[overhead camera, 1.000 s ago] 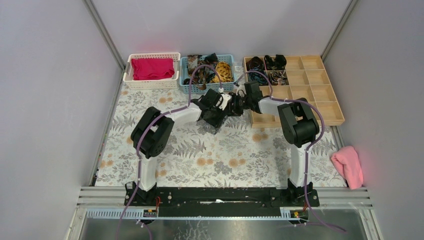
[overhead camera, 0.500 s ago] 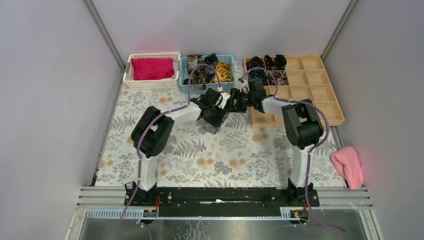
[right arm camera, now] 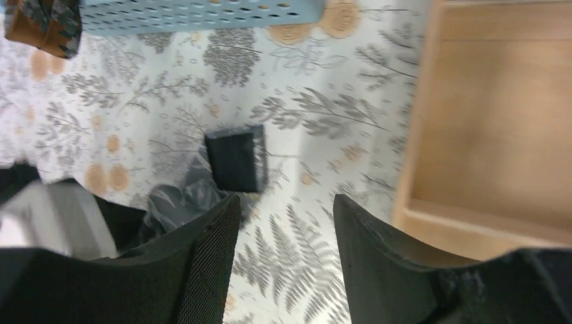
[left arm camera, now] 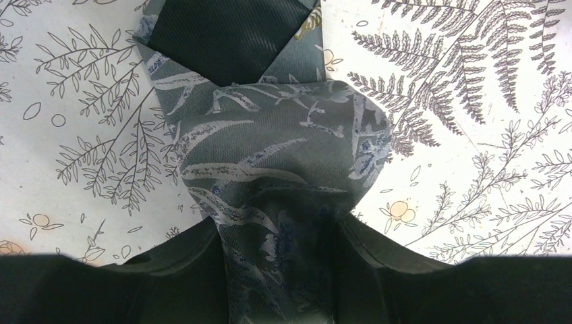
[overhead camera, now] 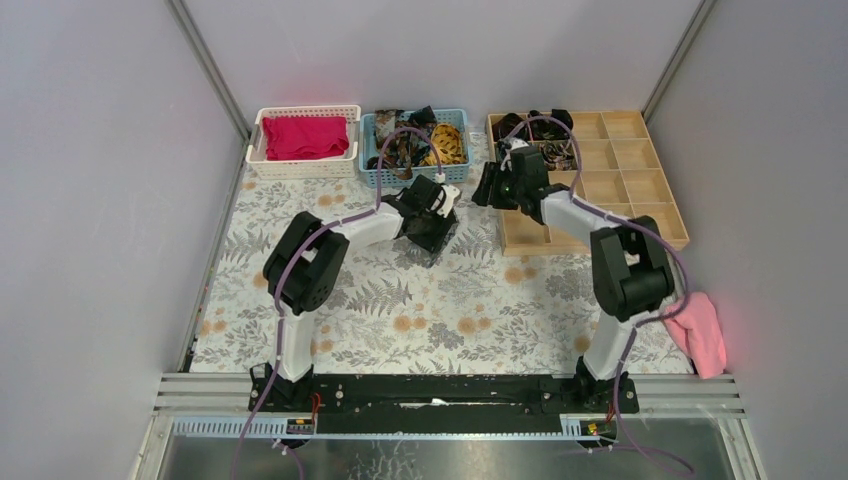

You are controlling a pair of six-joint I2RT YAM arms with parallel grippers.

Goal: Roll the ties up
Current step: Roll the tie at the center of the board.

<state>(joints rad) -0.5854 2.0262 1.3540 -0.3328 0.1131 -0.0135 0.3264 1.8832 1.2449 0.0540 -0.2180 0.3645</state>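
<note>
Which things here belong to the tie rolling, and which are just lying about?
Job: grey tie in left hand; loose ties in blue basket; rolled ties in wooden tray.
Lying about: magenta cloth in white basket; pink cloth at right.

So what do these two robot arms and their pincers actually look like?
Both the left arm and right arm are white tubes joined by chunky black housings. A purple cable runs along each. The left gripper and right gripper each have two blunt black fingers; the right's look finely meshed.
</note>
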